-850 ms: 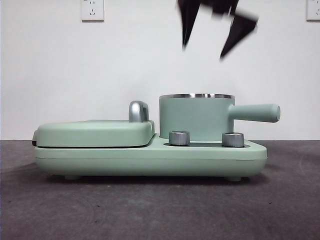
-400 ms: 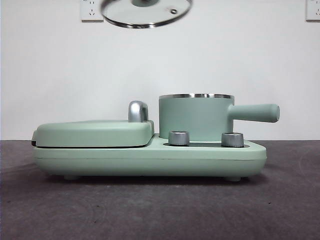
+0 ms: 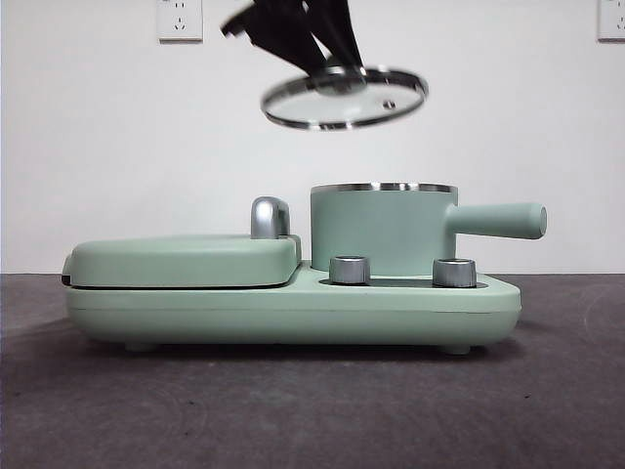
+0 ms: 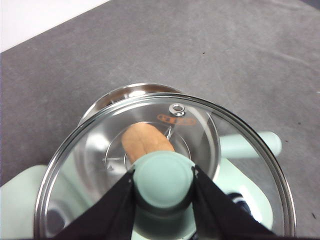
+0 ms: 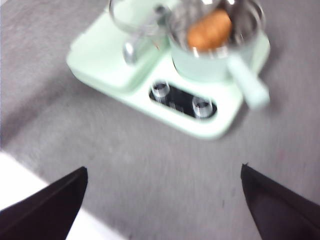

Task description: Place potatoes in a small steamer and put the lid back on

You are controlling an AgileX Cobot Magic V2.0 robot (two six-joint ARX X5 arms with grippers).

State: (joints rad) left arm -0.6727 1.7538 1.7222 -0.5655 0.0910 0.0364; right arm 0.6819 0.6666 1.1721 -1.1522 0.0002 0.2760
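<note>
My left gripper (image 3: 337, 73) is shut on the mint-green knob (image 4: 164, 177) of the glass lid (image 3: 344, 97) and holds it tilted in the air, above and a little left of the small steamer (image 3: 381, 230). The orange-brown potato (image 4: 145, 141) lies inside the steamer and shows through the glass in the left wrist view. It also shows in the right wrist view (image 5: 210, 30). The front view hides the potato behind the pot wall. My right gripper (image 5: 162, 200) is open and empty, high above the table in front of the appliance.
The steamer stands on a mint-green base (image 3: 293, 308) with two steel dials (image 3: 351, 270). A flat lidded griddle (image 3: 186, 259) with a chrome handle (image 3: 270, 217) fills the base's left half. The steamer's handle (image 3: 498, 221) sticks out to the right.
The lid has come down and to the right, from the top edge toward the steamer. One second ago an open black gripper was above the steamer; it has left the front view.
</note>
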